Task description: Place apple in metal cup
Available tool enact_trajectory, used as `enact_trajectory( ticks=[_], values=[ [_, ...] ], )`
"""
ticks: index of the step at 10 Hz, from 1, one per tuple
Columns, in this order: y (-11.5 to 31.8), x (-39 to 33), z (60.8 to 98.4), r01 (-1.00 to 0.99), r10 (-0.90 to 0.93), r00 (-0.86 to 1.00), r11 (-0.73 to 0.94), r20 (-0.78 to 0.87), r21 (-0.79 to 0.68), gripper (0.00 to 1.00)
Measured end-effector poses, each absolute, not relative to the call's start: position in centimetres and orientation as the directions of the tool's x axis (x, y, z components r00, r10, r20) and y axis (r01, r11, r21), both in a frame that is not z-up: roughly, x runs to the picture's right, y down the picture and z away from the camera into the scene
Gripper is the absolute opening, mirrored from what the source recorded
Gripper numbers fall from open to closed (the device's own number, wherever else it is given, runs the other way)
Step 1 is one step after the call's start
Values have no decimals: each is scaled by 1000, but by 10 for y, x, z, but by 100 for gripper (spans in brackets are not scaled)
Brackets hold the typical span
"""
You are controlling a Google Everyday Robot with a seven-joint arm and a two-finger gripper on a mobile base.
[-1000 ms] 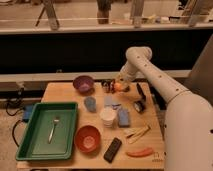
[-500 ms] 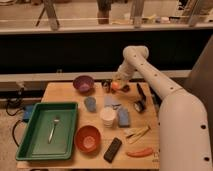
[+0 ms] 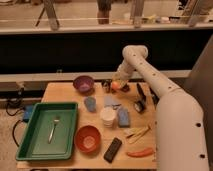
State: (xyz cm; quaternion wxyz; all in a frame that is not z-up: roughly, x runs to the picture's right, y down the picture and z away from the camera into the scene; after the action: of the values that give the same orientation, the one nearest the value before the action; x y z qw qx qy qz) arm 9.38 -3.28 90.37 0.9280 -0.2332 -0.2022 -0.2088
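Apple (image 3: 115, 86), held in the gripper (image 3: 117, 84), has moved left toward the metal cup (image 3: 106, 86) near the surface's (image 3: 60, 95) far edge.

My gripper (image 3: 116, 85) hangs over the counter's (image 3: 60, 93) upper centre; on the wood lie a green tray (image 3: 32, 135), purple bowl (image 3: 83, 83), orange bowl (image 3: 88, 138), white cup (image 3: 107, 116), metal cup (image 3: 106, 86).

The surface (image 3: 60, 93) looks like pale matt wood. To the right of the plastic-looking purple bowl (image 3: 83, 84), the end effector (image 3: 118, 86) hangs at the smooth-skinned orange apple (image 3: 116, 86), beside the dark shiny metal cup (image 3: 106, 86). The green tray (image 3: 35, 145) looks like smooth plastic and holds a metal fork (image 3: 53, 128). The robot arm (image 3: 150, 80) has a smooth, off-white shell.
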Motion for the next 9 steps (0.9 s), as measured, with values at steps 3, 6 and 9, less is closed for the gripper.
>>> enact_trajectory(
  ticks=[3, 6, 9],
  values=[
    [-45, 90, 885, 481, -307, 805, 838, 507, -258, 4],
    [-57, 66, 884, 510, -337, 761, 839, 555, -189, 4],
    [-59, 48, 891, 533, -349, 725, 830, 595, -163, 4]
  ],
)
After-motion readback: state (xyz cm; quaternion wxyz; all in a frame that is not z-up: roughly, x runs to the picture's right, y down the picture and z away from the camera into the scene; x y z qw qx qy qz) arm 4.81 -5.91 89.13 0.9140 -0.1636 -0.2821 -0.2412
